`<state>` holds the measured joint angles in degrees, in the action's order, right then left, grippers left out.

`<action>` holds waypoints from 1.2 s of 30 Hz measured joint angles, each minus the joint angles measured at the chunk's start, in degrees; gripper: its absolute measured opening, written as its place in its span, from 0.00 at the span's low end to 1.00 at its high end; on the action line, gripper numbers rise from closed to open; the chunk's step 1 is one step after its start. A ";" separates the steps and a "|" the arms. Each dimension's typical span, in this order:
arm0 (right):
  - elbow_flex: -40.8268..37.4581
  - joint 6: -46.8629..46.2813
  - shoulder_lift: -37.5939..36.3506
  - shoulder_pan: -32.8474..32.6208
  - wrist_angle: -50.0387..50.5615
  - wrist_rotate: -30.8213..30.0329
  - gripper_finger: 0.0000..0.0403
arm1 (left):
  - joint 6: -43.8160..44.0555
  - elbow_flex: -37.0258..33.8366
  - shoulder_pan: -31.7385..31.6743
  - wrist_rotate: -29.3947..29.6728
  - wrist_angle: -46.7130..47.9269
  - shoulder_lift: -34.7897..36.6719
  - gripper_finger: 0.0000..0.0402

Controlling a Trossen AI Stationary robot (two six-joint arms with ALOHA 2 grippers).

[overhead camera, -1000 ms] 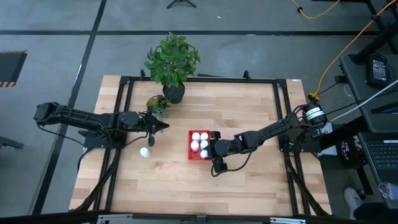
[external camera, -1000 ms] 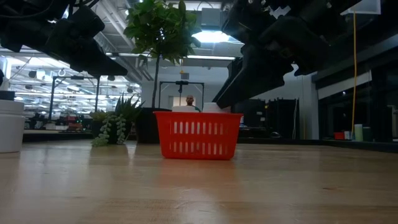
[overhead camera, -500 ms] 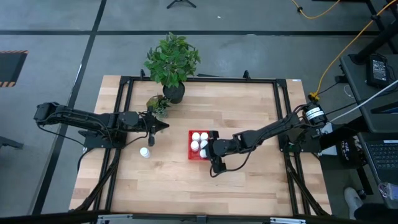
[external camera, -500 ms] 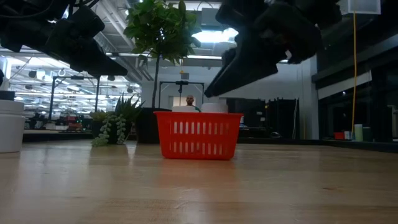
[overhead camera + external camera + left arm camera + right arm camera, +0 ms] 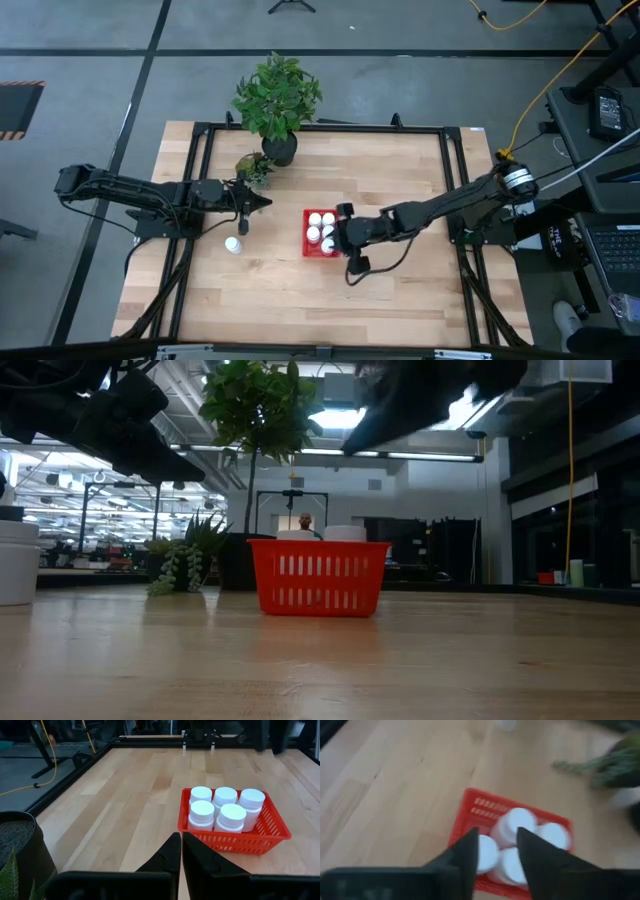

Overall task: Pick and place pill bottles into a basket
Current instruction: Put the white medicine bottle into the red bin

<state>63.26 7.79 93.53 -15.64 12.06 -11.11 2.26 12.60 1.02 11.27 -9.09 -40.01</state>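
basket [image 5: 321, 234]: red, near the middle of the table [image 5: 400, 290], upright. Used as the landmark below.
bottles in basket [image 5: 220, 812]: five white caps count clearly from the left wrist view, packed touching, upright. From above, the right arm's wrist covers the basket's right edge, so anything in that corner is hidden.
loose bottle [image 5: 232, 244]: standing on the table well left of the basket, near the left gripper. In the low view it is cut off by the frame's left edge.
right gripper [image 5: 343, 231]: over the basket's right side, above the bottles, not touching them. Fingers [image 5: 469, 854] apart with a clear gap and nothing between them. Right wrist view is motion-blurred, so cap edges are hard to make out.
left gripper [image 5: 266, 203]: well left of the basket, just beside the small trailing plant. Fingers pressed together, tips [image 5: 172, 851] touching, holding nothing.
small trailing plant [image 5: 254, 167]: left and behind the basket, partly hidden by the left arm from above.
large plant in dark pot [image 5: 277, 97]: at the table's far edge, behind the basket.
low view: both arms show only as dark shapes cropped at the top; the basket wall hides all but the tops of two bottles.
person [image 5: 305, 523]: far behind the basket, only a small blurred figure.
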 joint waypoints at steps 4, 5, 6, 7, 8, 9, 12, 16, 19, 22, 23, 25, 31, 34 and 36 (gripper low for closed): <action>-1.96 0.46 -6.23 0.05 1.62 -2.85 0.08 | 0.00 0.00 0.00 -0.14 -0.01 0.00 0.03; -3.27 0.44 -7.80 0.06 1.48 -2.97 0.04 | 0.00 0.00 0.00 -0.20 0.01 0.00 0.03; -4.83 0.22 -9.18 0.09 0.17 -3.08 0.03 | 0.00 0.00 0.00 -0.22 0.02 0.00 0.04; -6.80 -0.04 -10.45 0.09 -1.79 -3.00 0.03 | 0.00 0.00 0.00 -0.24 0.05 0.00 0.05; -8.96 -0.44 -11.51 0.09 -3.60 -3.00 0.04 | 0.00 0.00 0.00 -0.28 -0.03 0.00 0.07; -11.35 -1.12 -12.64 0.09 -6.37 -2.99 0.04 | 0.00 0.00 0.00 -0.40 -0.19 0.00 0.09; -18.45 -2.43 -15.41 0.47 -14.22 -2.90 0.03 | 0.00 0.00 0.00 -0.43 -0.36 0.04 0.18; -26.75 -5.89 -17.60 1.62 -23.94 -2.95 0.01 | 0.00 0.00 0.02 -0.39 -0.37 0.07 0.32; -31.40 -8.83 -18.67 2.84 -30.23 -2.95 0.02 | -0.09 0.00 0.00 -0.13 -0.36 0.07 0.42; -35.23 -9.12 -18.84 3.94 -37.52 -2.96 0.01 | -2.91 0.00 0.00 -0.14 -0.16 0.07 0.51; -36.36 -8.95 -18.84 4.33 -40.34 -2.96 0.01 | -3.39 0.00 0.00 -0.27 -0.16 0.07 0.53; -38.01 -8.77 -18.74 5.09 -45.44 -2.95 0.01 | -3.43 0.00 0.00 -0.46 -0.16 0.07 0.57; -40.53 -8.68 -18.73 6.85 -49.93 -2.93 0.02 | 0.48 1.57 1.32 -3.29 0.55 0.04 0.59; -40.83 -8.91 -18.71 7.30 -49.89 -2.91 0.02 | 0.71 4.87 3.95 -2.79 5.18 0.07 0.58; -40.83 -8.87 -18.71 7.30 -49.99 -2.91 0.02 | 2.53 7.77 6.07 0.47 10.53 0.03 0.58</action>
<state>22.44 -1.08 74.83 -8.34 -37.93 -14.02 4.79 20.37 7.09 11.74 1.44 -39.97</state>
